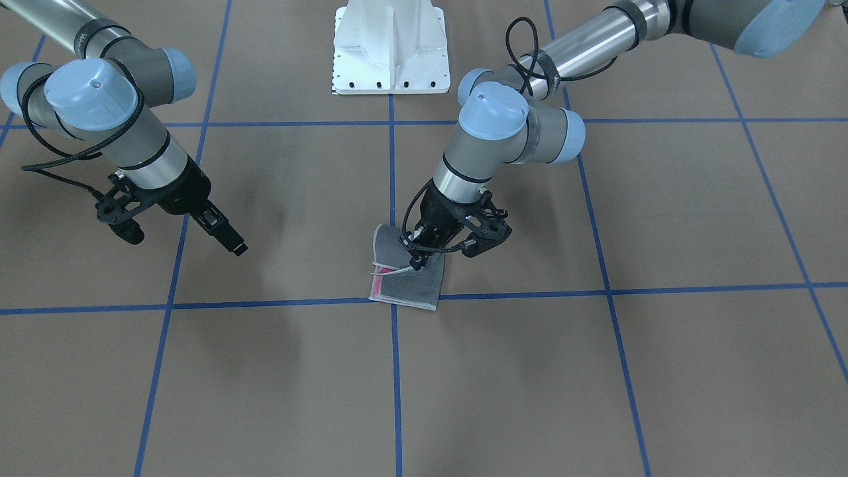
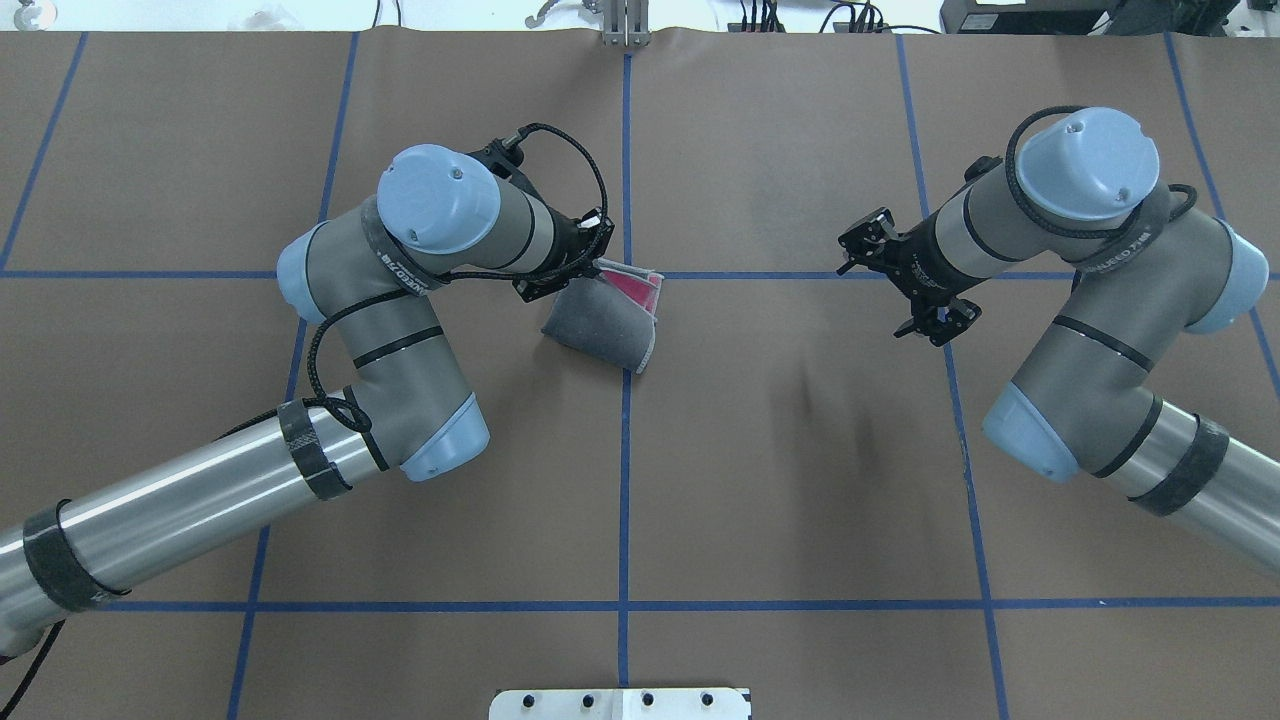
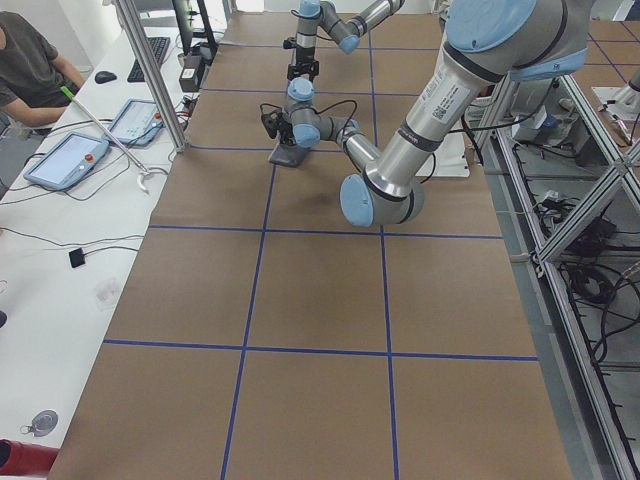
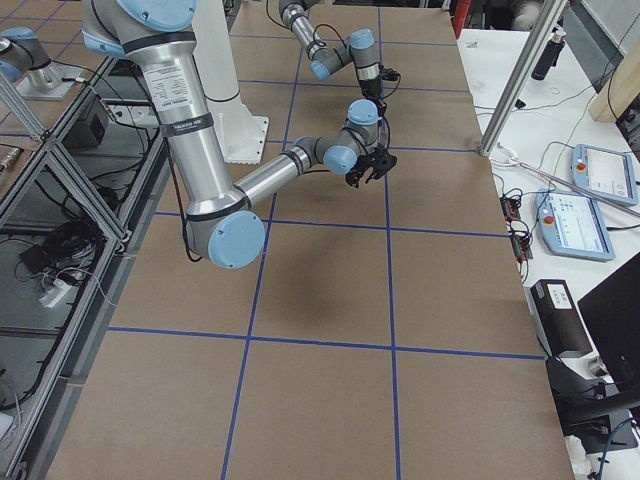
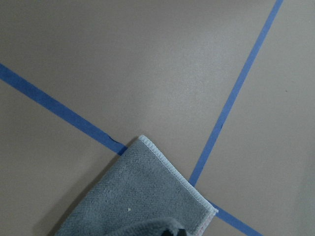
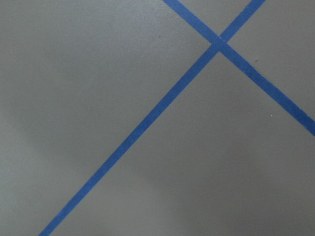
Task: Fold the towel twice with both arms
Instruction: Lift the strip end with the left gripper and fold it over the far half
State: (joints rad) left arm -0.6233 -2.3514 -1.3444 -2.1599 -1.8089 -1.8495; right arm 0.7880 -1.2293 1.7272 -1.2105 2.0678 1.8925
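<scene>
1. Here, the left gripper reaches down onto the towel, its fingers apparently pressed together on an upper edge of the cloth. That grip would explain why the top layer bulges instead of lying flat.
2. The towel sits on the brown table, at a crossing of the blue tape lines near the middle and in front of the white pedestal base. Its grey face is outward, and pink shows only at the open edge between the layers.
3. Judged from that layering, the towel is already doubled over. The left gripper appears to be laying down or settling a further fold, so the task looks well along but not finished.
4. The right gripper hangs above bare table, well apart from the towel and holding nothing. Its fingers are spread wide. Its wrist camera sees only table and tape.
5. It is probably held clear because the small bundle leaves room for only one gripper.
6. By count, there are two arms, two grippers, one towel and one pedestal base.
7. One person is partly seen at a side bench, away from the work.
</scene>
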